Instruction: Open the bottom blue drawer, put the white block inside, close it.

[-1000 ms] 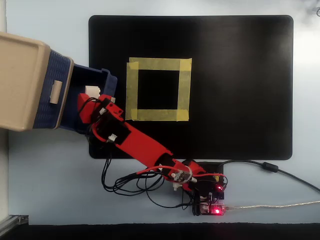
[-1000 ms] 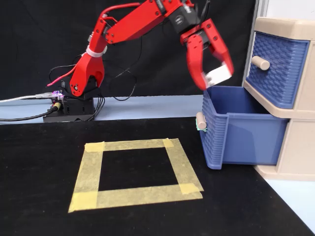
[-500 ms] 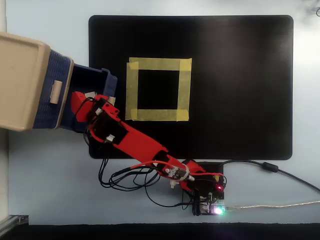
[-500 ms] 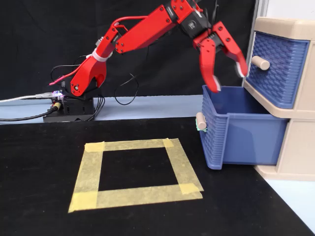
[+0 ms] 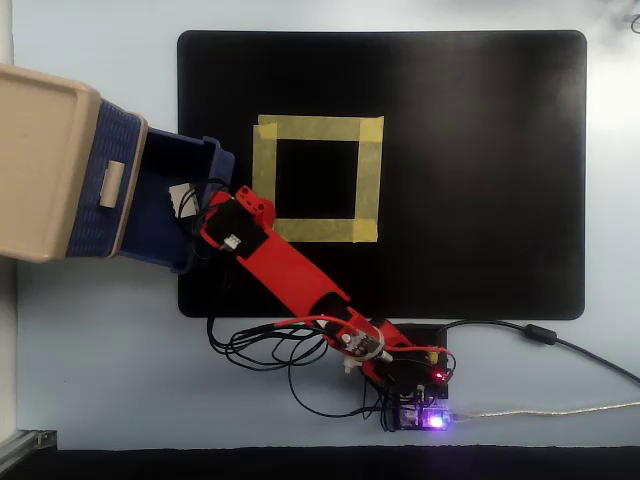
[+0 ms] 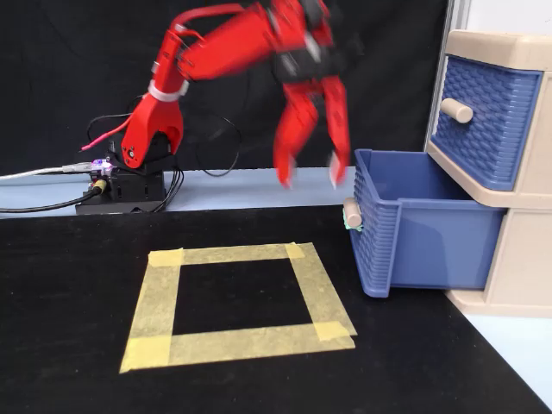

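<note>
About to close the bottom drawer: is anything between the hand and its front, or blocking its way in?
Nothing visible does. The hand, open and empty, hangs above the drawer's front edge; the white block lies inside it.

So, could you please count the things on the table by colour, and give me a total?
Blue: 2, the open bottom drawer and the shut upper drawer
White: 1, the block inside the bottom drawer
Beige: 1, the cabinet
Yellow: 1, the tape square
Black: 1, the mat
Red: 1, the arm, gripper open
Total: 7
</note>
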`<state>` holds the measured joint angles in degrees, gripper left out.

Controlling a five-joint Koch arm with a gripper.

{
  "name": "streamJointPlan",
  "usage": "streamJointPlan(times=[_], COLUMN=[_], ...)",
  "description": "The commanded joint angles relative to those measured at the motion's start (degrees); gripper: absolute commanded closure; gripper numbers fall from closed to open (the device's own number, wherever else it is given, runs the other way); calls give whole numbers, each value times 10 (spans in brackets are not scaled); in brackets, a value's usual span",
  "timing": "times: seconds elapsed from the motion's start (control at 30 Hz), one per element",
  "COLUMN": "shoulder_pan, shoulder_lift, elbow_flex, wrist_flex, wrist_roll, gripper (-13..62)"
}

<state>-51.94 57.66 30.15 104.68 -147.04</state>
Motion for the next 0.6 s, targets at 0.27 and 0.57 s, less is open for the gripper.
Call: streamJointPlan(times=[0.27, 0.57], shoulder_pan=[-71, -82], shoulder_lift=[-59, -149], elbow_flex=[-132, -216], wrist_flex=[-112, -279], wrist_roll=[-66, -67], gripper=[150, 150])
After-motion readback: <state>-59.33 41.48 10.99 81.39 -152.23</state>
